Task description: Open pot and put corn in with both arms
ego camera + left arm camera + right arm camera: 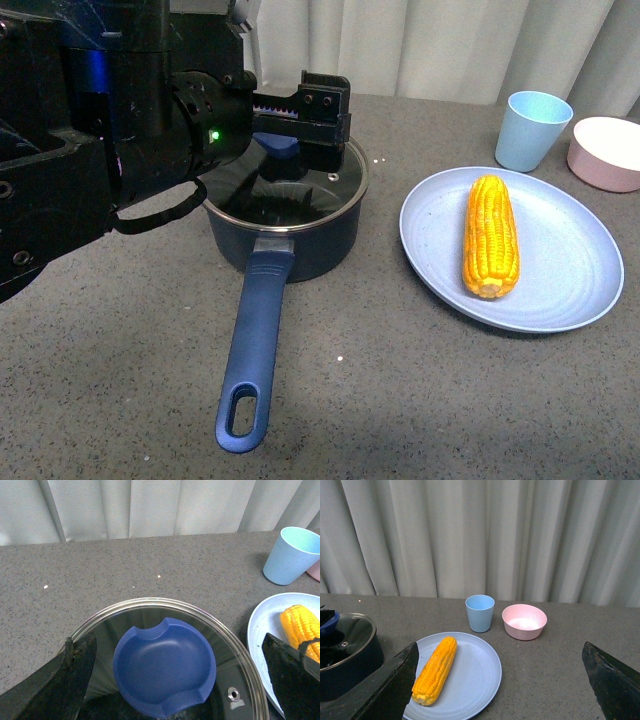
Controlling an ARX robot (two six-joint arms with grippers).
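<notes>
Grey speckled tabletop [420, 400], pale pleated curtain [420, 40] behind, even light

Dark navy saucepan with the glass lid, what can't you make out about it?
Inside of the dark navy saucepan: reflections on its steel-rimmed glass lid hide it in every view.
Its long blue handle: absent from both wrist views.
</notes>
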